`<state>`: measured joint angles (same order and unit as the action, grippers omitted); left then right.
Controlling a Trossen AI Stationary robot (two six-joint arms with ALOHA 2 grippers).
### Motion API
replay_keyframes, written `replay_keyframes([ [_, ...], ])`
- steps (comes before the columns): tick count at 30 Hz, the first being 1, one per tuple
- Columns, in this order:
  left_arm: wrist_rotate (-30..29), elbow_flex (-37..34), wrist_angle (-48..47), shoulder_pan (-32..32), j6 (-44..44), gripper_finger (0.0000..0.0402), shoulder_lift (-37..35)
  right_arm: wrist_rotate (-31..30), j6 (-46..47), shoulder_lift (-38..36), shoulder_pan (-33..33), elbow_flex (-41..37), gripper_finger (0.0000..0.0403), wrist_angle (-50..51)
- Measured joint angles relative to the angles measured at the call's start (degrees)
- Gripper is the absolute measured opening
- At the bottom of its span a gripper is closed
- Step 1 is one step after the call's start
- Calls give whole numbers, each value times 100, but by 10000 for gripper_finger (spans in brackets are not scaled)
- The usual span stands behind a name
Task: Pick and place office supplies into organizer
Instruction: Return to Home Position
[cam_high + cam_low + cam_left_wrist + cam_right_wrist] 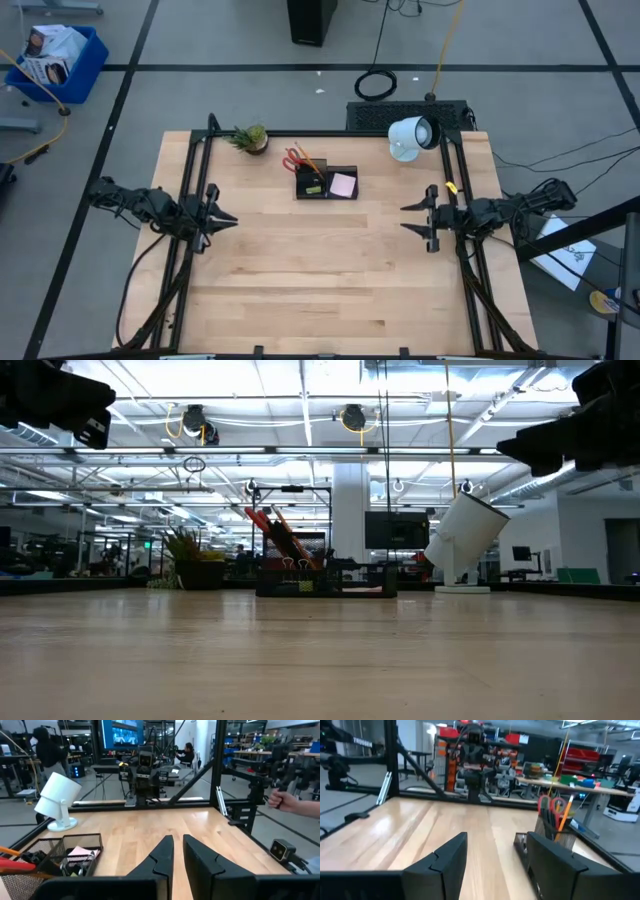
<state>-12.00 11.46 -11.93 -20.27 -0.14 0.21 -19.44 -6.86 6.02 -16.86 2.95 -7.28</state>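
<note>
Left gripper hangs empty over the table's left side, fingers almost closed; right gripper hangs opposite, half open and empty. Near the back edge, one black mesh organizer holds one red scissors and one orange pencil in its cup, and one pink pad in its tray.

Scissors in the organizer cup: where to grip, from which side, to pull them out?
Grip the scissors by the red handles, the only part above the organizer cup; blades hidden inside. Come from above, likely drawing along their lean toward the plant.
</note>
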Motion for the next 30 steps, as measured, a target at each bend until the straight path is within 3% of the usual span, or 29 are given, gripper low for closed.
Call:
replay_keyframes([
  [6, -11, 0, 9, 2, 167, 41, 5, -313, 219, -122, 3, -209, 194, 217],
  [15, -305, 0, -20, 1, 114, 37, 57, -306, 574, -114, 4, -211, 194, 149],
  [25, -307, 0, -21, 2, 116, 35, 59, -301, 159, -90, 4, -211, 194, 189],
  [30, -307, 0, -21, 0, 116, 35, 59, -292, 94, -87, 4, -211, 194, -430],
])
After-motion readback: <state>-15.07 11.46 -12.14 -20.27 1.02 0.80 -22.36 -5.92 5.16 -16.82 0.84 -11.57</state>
